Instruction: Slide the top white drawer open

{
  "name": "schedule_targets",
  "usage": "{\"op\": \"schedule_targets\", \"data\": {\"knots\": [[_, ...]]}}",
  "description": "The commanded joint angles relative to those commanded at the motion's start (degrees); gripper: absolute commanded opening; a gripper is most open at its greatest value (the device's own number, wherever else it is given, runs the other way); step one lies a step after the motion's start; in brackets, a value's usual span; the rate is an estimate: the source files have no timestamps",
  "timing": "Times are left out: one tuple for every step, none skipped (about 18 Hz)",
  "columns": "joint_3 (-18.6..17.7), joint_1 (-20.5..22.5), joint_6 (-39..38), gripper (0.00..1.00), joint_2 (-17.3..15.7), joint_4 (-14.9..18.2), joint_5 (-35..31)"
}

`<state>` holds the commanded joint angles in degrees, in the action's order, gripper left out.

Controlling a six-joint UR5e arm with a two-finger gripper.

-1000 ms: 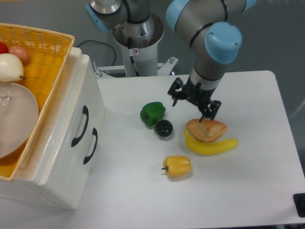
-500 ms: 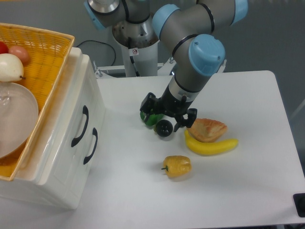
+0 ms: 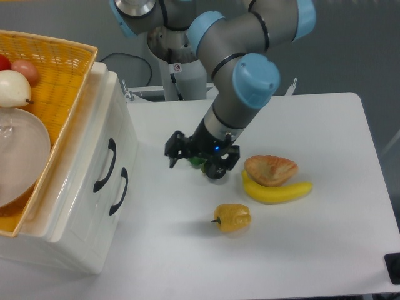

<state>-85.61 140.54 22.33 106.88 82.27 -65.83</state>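
The top white drawer (image 3: 86,164) is the upper front of the white cabinet at the left, flush with the cabinet, and carries a curved black handle (image 3: 105,165). The lower drawer's matching handle (image 3: 119,190) sits just right of it. My gripper (image 3: 199,156) hovers high over the table's middle, right of the cabinet and well apart from the handles. It is open and holds nothing. It covers most of a green pepper (image 3: 196,161) and hides the edge of a black ball (image 3: 215,170).
A yellow woven basket (image 3: 59,75) with fruit and a clear bowl rests on top of the cabinet. A bread piece (image 3: 270,170), a banana (image 3: 278,191) and a yellow pepper (image 3: 232,217) lie right of and below the gripper. The robot base (image 3: 181,56) stands behind.
The arm has swung left across the table, from above the bread to over the green pepper and black ball, closer to the cabinet. The drawers have not moved.
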Motion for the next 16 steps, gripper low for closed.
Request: {"op": "schedule_targets", "data": {"knots": [[-0.09,-0.44,-0.17,1.00,0.00,0.09,-0.09],[-0.09,-0.97,-0.18,1.00,-0.17,0.17,-0.18],[-0.26,-1.58,-0.26,1.00,-0.26,0.26,-0.18],[-0.26,-2.02,-0.26,1.00,-0.26,0.26,-0.26],[-0.26,-2.55,-0.26,1.00,-0.35,0.26,-0.26],[-0.26,-2.82,-0.26,1.00,-0.35,0.26,-0.18],[-0.26,-3.08,-0.26,1.00,-0.35,0.26,-0.18],[-0.26,-4.04,-0.18,1.00,-0.26,0.26,-0.26],[-0.35,-5.01,-0.09,1.00,-0.18,0.26,-0.26],[-0.26,-5.28,0.09,1.00,-0.09,0.18,-0.26],[-0.35,-5.54,0.35,1.00,-0.09,0.26,-0.26],[-0.35,-5.63,0.52,1.00,-0.17,0.26,-0.18],[-0.35,-5.63,0.61,1.00,-0.26,0.52,-0.18],[-0.26,-5.98,0.88,1.00,-0.26,0.53,-0.18],[-0.35,-6.42,1.40,1.00,-0.35,0.61,-0.18],[-0.35,-6.51,1.93,1.00,-0.35,0.62,-0.18]]}}
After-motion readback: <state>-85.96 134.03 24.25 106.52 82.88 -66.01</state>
